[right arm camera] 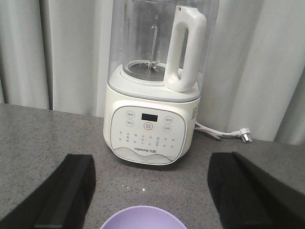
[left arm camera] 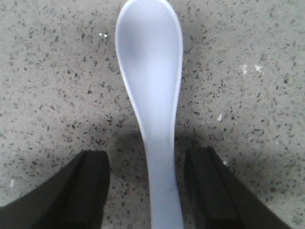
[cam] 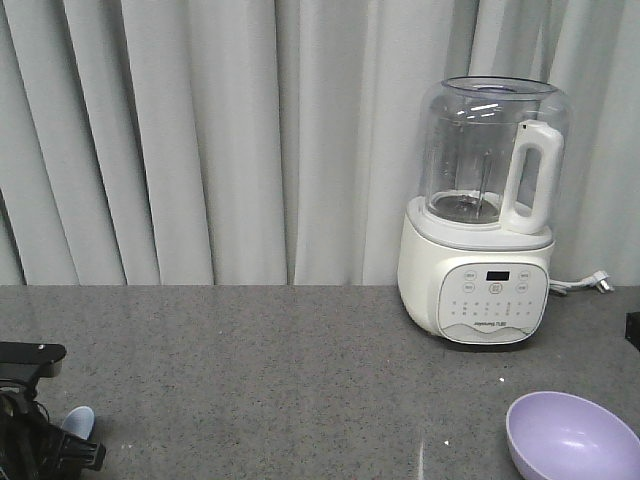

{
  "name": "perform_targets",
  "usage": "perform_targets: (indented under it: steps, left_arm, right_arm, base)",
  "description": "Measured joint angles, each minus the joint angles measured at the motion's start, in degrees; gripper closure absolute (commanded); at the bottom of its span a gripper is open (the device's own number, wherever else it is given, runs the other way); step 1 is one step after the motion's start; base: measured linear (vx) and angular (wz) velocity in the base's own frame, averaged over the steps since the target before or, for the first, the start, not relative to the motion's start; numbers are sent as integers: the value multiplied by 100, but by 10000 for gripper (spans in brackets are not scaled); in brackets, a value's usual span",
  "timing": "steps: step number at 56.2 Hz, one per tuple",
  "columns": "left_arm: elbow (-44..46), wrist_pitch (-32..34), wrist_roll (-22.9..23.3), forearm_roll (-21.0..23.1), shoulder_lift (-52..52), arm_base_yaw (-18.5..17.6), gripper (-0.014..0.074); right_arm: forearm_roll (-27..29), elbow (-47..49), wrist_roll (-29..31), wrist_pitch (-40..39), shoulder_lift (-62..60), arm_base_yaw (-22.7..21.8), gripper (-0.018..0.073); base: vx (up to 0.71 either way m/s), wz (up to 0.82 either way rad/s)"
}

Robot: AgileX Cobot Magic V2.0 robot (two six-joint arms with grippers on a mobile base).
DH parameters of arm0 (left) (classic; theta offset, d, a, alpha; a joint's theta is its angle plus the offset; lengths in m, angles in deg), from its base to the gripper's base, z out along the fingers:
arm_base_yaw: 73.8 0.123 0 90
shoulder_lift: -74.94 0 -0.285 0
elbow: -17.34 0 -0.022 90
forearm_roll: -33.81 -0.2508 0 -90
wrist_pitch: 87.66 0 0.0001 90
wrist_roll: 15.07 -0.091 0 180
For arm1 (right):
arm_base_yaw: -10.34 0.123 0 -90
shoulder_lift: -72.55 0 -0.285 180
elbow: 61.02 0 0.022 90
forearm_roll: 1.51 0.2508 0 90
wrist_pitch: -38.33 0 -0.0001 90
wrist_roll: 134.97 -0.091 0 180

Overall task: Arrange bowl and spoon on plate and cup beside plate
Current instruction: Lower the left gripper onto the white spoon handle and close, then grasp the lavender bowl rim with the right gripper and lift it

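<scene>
- My left jaws are spread wide, with a dark finger on each side of the spoon (left arm camera: pixel 155 95) and bare worktop (cam: pixel 280 370) showing in both gaps. Neither finger touches it.
- The spoon lies flat on the worktop. Its scoop points away from my left wrist and its handle runs back between the fingers.
- My right jaws are also spread and hold nothing. They hang above the near rim of the bowl (cam: pixel 570 435), facing the white blender (cam: pixel 485 220) by the curtain.
- The bowl sits on the worktop at the right, well apart from the spoon at the far left.
- Neither the plate nor the cup shows in any of my 3 views.
- I judge that step 1, picking up the spoon, is in hand, and that nothing has been arranged yet.
- The next move calls for settling lower and closing squarely on the thin handle. It is smooth and lies low, so a pinch that is too high or off-centre could make it skid or tip.
- After that I need to find the plate before carrying anything.
</scene>
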Motion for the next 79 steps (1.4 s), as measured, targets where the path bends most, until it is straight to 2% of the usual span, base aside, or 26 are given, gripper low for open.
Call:
perform_targets:
  steps: [7, 11, 13, 15, 20, 37, 45, 54, 65, 71, 79]
  left_arm:
    - [8, 42, 10, 23, -142, 0, 167]
    - [37, 73, 14, 33, -179, 0, 248]
    - [52, 73, 17, 33, -197, 0, 309]
    - [68, 73, 17, 33, -206, 0, 413]
    - [72, 81, 17, 27, -225, 0, 609]
    - [360, -135, 12, 76, 110, 0, 604]
    - [590, -125, -19, 168, 968, 0, 604]
    - [628, -144, -19, 192, 1900, 0, 602]
    - [628, -314, -62, 194, 2473, 0, 603]
    - [628, -429, -126, 194, 2560, 0, 603]
    - [628, -447, -146, 194, 2560, 0, 603]
  right_arm:
    - [0, 0, 0, 0, 0, 0, 3]
    - [0, 0, 0, 0, 0, 0, 3]
    - [0, 0, 0, 0, 0, 0, 3]
    - [0, 0, 0, 0, 0, 0, 3]
    - [0, 0, 0, 21, 0, 0, 3]
    - [24, 0, -59, 145, 0, 0, 13]
    - [157, 179, -719, 1109, 200, -136, 25]
    - [340, 472, -1081, 2051, 1165, -750, 40]
    - [992, 1082, -611, 2702, 2535, -1380, 41]
    - [1289, 1488, -311, 2876, 3156, -1465, 41]
    - [1415, 1752, -238, 2907, 3710, -1472, 41]
  base:
    - [0, 0]
    - [0, 0]
    - [0, 0]
    - [0, 0]
    - [0, 0]
    - [0, 0]
    - [0, 0]
    - [0, 0]
    - [0, 0]
    - [0, 0]
    - [0, 0]
